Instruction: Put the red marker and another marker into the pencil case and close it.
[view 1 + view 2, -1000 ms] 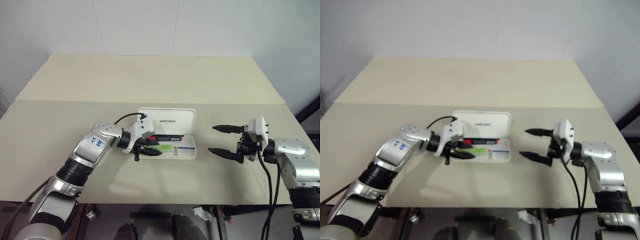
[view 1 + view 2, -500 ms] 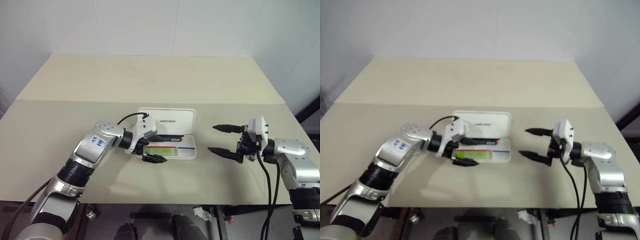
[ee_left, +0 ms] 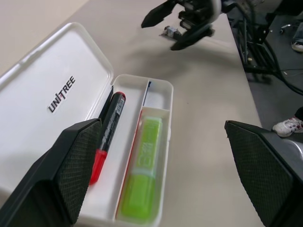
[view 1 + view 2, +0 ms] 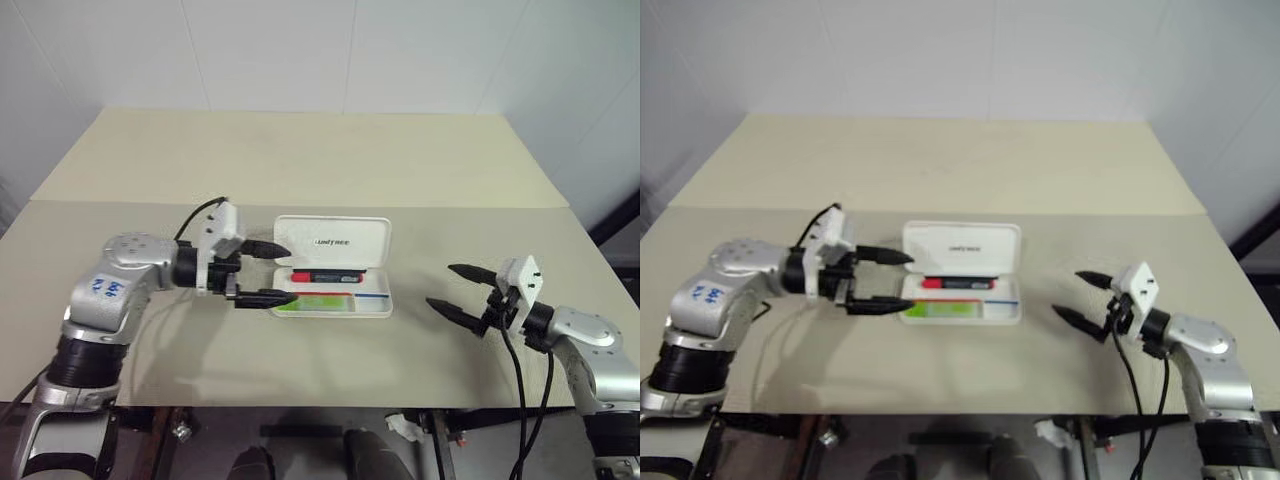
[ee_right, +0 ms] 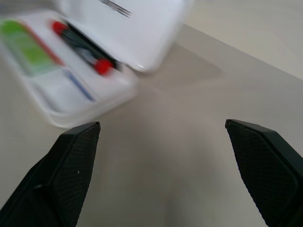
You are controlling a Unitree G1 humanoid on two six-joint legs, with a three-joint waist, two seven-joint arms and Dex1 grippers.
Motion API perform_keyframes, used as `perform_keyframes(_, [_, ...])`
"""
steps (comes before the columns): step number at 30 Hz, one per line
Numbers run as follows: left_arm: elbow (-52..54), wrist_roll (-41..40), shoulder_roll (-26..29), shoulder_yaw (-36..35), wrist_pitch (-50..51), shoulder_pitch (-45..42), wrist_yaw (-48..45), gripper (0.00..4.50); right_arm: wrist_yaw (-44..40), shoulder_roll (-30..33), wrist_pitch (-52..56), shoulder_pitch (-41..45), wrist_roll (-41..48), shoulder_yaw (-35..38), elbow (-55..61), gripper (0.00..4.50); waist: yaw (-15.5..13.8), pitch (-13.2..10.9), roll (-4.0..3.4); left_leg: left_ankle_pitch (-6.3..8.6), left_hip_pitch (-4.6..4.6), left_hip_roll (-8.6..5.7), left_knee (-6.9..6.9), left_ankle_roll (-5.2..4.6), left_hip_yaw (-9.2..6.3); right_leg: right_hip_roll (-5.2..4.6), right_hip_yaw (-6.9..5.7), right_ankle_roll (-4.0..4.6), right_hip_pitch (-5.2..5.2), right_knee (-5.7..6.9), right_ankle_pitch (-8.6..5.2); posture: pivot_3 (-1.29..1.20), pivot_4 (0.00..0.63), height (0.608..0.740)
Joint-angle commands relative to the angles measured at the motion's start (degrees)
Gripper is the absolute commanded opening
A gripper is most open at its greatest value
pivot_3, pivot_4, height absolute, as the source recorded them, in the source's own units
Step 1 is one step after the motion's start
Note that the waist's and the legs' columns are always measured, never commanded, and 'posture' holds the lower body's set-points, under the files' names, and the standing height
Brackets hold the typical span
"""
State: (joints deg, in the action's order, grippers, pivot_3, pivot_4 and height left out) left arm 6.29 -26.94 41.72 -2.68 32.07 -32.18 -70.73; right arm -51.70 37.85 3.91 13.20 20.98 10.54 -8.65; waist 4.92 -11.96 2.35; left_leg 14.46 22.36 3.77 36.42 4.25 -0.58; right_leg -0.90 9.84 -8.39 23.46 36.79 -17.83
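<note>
We see the case (image 4: 333, 266) lying open on the bench (image 4: 300, 160), its lid (image 4: 333, 241) tipped back on the far side and the tray toward us. Both markers lie in the tray. The red marker (image 3: 107, 137) rests in the compartment next to the lid hinge, lengthwise along the case. The green marker (image 3: 144, 177) lies in the front compartment, parallel to the red one and apart from it, with a thin divider between them.

Our left claw (image 4: 270, 273) hovers just beside the left end of the case, pointing toward it. Its two fingers are spread wide, one above the other, and nothing sits between them. In the left wrist view the fingers (image 3: 66, 170) frame the case without touching it; from the head views we cannot tell whether the lower fingertip grazes the tray's left end.

Our right claw (image 4: 458, 290) sits well to the right of the case, above bare bench, pointing back toward it. Its fingers (image 5: 71, 165) are likewise wide apart and empty, and they touch nothing. The case shows beyond them in the right wrist view.
</note>
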Motion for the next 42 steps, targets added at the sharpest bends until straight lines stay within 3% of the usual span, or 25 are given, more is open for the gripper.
perform_keyframes(1, [0.23, -3.05, 1.53, -4.26, -3.24, 1.75, -2.18, 4.47, 5.45, -0.56, -1.25, 0.23, -1.69, 3.25, -1.44, 4.5, -0.01, 0.0, 0.0, 0.0, 0.0, 0.0, 0.0, 0.0, 0.0, 0.0, 0.0, 0.0, 0.01, 0.0, 0.0, 0.0, 0.15, 0.74])
perform_keyframes(13, [-2.29, -5.46, 2.13, -8.35, -6.83, 5.28, -3.23, 4.47, 18.46, -5.38, 1.04, -6.2, -1.7, 7.61, 2.75, 4.5, 0.03, 0.0, 0.0, 0.0, 0.01, 0.0, -0.16, 0.0, 0.0, 0.0, 0.0, 0.04, 0.03, -0.04, -0.02, 0.0, 0.15, 0.74])
perform_keyframes(24, [-4.27, -5.02, 1.69, -6.7, -8.43, 4.89, -3.48, 4.47, 28.23, -13.53, 4.0, -14.07, -0.72, 8.86, 12.33, 4.5, 0.01, 0.01, -0.01, 0.0, -0.05, 0.01, -0.23, 0.0, 0.0, 0.02, 0.0, 0.14, 0.04, -0.01, -0.08, 0.0, 0.15, 0.74])
perform_keyframes(31, [-5.29, -4.91, 1.05, -5.91, -8.99, 3.51, -3.86, 4.47, 31.61, -16.35, 0.3, -13.87, -1.66, 10.45, 11.93, 4.5, 0.07, 0.01, -0.01, 0.0, -0.05, 0.01, -0.28, 0.0, 0.0, 0.02, -0.01, 0.16, 0.05, -0.03, -0.09, 0.0, 0.15, 0.74])
perform_keyframes(42, [-5.87, -4.75, 1.04, -5.45, -9.6, 2.79, -3.95, 4.47, 33.08, -15.88, 1.86, -15.41, -1.86, 11.25, 9.25, 4.5, 0.01, 0.01, -0.01, 0.0, -0.04, 0.01, -0.32, 0.0, 0.0, 0.01, 0.0, 0.16, 0.06, -0.06, -0.09, 0.0, 0.15, 0.74])
